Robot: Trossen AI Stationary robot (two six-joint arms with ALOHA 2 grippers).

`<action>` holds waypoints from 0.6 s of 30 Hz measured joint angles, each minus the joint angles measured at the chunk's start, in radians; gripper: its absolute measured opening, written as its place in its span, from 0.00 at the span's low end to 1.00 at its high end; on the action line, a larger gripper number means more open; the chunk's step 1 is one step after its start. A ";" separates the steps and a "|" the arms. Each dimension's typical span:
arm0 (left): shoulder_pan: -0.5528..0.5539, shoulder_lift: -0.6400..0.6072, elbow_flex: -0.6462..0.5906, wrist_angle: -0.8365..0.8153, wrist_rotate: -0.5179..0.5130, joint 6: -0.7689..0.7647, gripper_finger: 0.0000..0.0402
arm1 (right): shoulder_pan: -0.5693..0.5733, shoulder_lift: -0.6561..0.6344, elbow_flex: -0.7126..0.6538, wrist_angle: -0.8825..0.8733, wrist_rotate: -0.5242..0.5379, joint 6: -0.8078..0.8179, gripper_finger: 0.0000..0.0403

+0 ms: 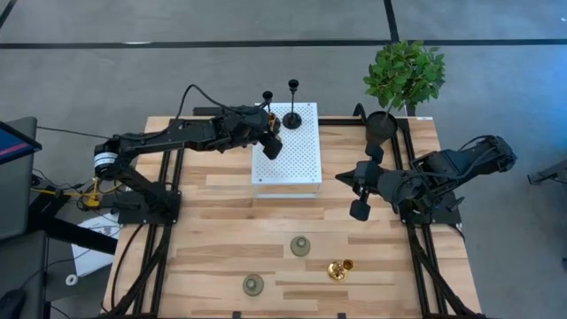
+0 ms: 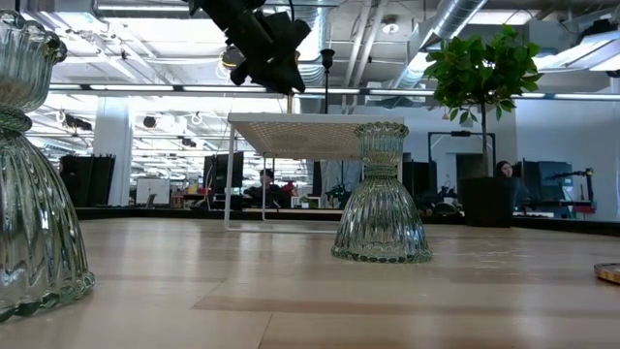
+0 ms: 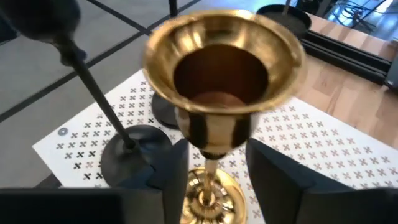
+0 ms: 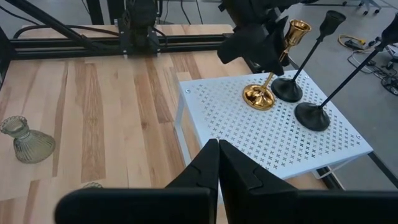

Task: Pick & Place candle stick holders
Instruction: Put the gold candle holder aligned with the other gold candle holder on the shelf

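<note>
A white perforated stand [image 1: 285, 155] sits mid-table. Two black thin-stemmed holders [image 1: 292, 113] [image 1: 267, 97] stand on its far edge, on their round bases [image 4: 311, 115] [image 4: 287, 90]. My left gripper [image 3: 216, 168] is over the stand's far left corner, open around a gold holder [image 4: 273, 68]. A second gold holder [image 1: 337, 268] lies on its side near the table's front. Two grey-green holders [image 1: 300, 246] [image 1: 253, 284] stand upright on the table nearby. My right gripper [image 4: 217, 162] is shut and empty, above the table to the right of the stand [image 1: 341, 178]. My left gripper has the gold holder between its two open fingers [image 3: 171, 180], just below the cup where it narrows into the stem [image 3: 214, 146]. The fingers slant down from the table's left and lie across the stem. The holder is upright, its base [image 4: 259, 98] at the stand's top; whether it touches I cannot tell.
A green plant in a black pot [image 1: 403, 75] stands at the far right corner. Black frame rails run along the table's left and right sides [image 1: 416, 230]. Bare wood lies between the stand and the front holders.
</note>
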 joint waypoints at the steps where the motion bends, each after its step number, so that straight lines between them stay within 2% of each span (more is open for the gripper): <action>1: -0.001 0.000 0.000 -0.005 0.005 0.000 0.42 | 0.000 0.000 0.000 0.000 0.000 0.000 0.00; 7: -0.015 -0.029 0.001 -0.041 0.059 0.000 0.50 | 0.000 0.000 0.000 0.000 0.000 0.000 0.00; 18: -0.054 -0.211 0.001 -0.201 0.062 -0.005 0.48 | 0.000 0.000 0.000 -0.004 0.000 0.000 0.00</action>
